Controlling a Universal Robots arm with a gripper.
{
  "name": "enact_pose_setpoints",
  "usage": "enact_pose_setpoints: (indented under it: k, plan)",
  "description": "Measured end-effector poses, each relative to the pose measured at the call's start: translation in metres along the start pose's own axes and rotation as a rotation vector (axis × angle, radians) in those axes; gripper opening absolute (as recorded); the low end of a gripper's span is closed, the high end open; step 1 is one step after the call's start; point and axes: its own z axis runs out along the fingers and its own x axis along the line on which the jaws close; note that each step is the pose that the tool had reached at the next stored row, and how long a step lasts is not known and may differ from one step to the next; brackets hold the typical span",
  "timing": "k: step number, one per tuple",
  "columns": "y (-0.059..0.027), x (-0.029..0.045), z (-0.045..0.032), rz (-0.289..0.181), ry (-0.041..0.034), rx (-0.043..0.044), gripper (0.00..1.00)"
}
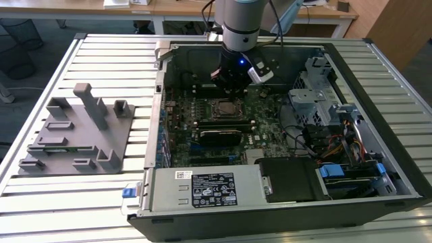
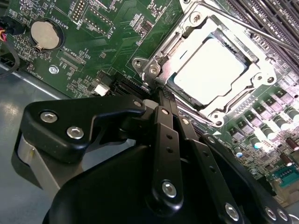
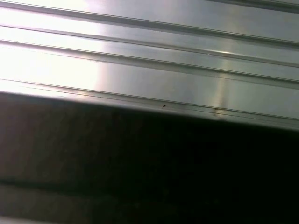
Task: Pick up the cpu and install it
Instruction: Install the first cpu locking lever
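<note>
- The cpu point(image 2: 212, 70) already lies flat in the socket frame point(image 2: 205, 28) on the green motherboard point(image 2: 107, 42), its bright silver top facing up in the second wrist view.
- The gripper point(image 1: 233, 88) hangs inside the open computer case point(image 1: 202, 212), just above and beside the socket in the exterior view; nothing is carried between the fingers point(image 2: 163, 109).
- In the second wrist view the fingers appear drawn together, their tips meeting close to the socket frame's near edge, apart from the chip's top.
- My reading: the placing step looks done, and the work stands at the seating or securing stage, with the gripper close to the socket's edge.
- Whatever is done here calls for care around the thin metal retention lever point(image 2: 261, 32) and the frame's screws, since the clearances to the surrounding board parts look tight.
- The grey plastic fixture point(image 1: 74, 131) sits well apart on the slatted metal worktop point(image 1: 108, 55), at the exterior view's left, with no chip visible on it.
</note>
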Motion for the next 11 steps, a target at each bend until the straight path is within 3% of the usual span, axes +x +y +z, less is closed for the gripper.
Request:
enact_pose_setpoints:
  k: [9, 11]
  plan:
    - [0.0002, -0.0001, -0.0041, 0.000, 0.0001, -0.0003, 0.11]
    - [0.0002, -0.0001, -0.0041, 0.000, 0.0012, 0.0086, 0.11]
